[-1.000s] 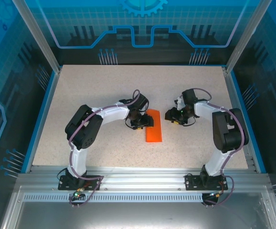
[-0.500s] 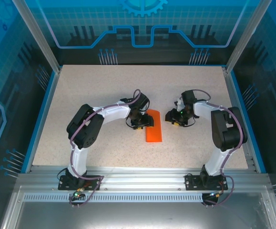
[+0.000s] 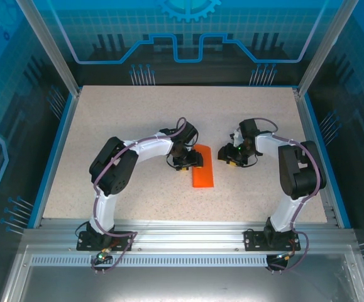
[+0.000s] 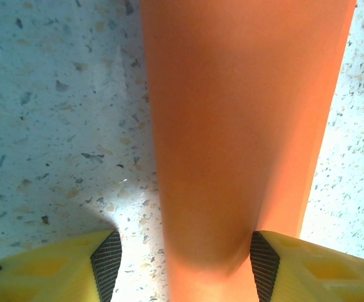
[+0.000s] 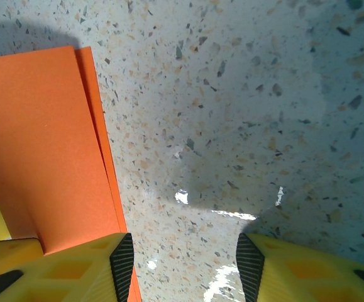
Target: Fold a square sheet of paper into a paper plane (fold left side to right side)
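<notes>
The square sheet of paper [image 3: 203,170] lies on the table as a narrow orange-red rectangle, folded in two; a paper plane is out of view. My left gripper [image 3: 187,161] stands open low over the middle of the sheet's left edge. In the left wrist view the sheet [image 4: 244,113] runs between the fingers, its left edge in the gap and the right pad [image 4: 264,264] over the paper. My right gripper [image 3: 229,155] is open just right of the sheet, over bare table. In the right wrist view two slightly offset layers of the sheet [image 5: 43,145] lie at the left finger.
The speckled table [image 3: 137,113] has a blue rim [image 3: 55,151] on the left, back and right, with transparent enclosure walls beyond. A metal rail [image 3: 182,236] with both arm bases runs along the near edge. Open tabletop surrounds the sheet.
The left arm's elbow has shifted slightly. Both grippers and the sheet stay where they were.
</notes>
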Action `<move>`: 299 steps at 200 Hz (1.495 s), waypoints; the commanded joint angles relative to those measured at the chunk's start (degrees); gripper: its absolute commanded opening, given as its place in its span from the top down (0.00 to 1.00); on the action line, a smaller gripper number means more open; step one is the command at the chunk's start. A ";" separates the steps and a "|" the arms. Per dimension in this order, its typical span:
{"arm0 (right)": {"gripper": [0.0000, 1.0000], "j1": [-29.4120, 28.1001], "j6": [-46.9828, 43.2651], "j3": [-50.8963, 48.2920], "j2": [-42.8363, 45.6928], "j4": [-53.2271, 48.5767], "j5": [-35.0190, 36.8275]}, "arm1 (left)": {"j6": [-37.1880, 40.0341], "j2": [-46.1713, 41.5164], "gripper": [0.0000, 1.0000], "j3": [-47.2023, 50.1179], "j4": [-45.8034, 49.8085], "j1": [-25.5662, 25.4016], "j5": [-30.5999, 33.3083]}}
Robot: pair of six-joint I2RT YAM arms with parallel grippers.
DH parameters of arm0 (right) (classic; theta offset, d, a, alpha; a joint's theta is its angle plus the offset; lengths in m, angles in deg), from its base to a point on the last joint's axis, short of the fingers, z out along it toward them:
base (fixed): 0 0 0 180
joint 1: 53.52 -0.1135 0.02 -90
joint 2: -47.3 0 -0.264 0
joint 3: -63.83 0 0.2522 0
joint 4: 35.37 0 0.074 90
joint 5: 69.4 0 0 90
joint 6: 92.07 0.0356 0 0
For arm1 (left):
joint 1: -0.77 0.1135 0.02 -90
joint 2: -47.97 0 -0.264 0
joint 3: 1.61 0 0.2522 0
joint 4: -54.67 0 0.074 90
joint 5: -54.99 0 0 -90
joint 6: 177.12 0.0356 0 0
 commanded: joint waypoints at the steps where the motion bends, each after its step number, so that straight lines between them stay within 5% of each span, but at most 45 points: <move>1: 0.49 -0.41 -0.55 0.76 -1.68 -2.55 0.90 | 0.61 3.19 0.39 -1.04 1.34 -1.63 -0.68; 299: 0.51 -1.84 -0.54 2.61 1.49 -4.25 -1.37 | 2.83 7.59 0.37 -7.12 6.50 -2.91 -0.77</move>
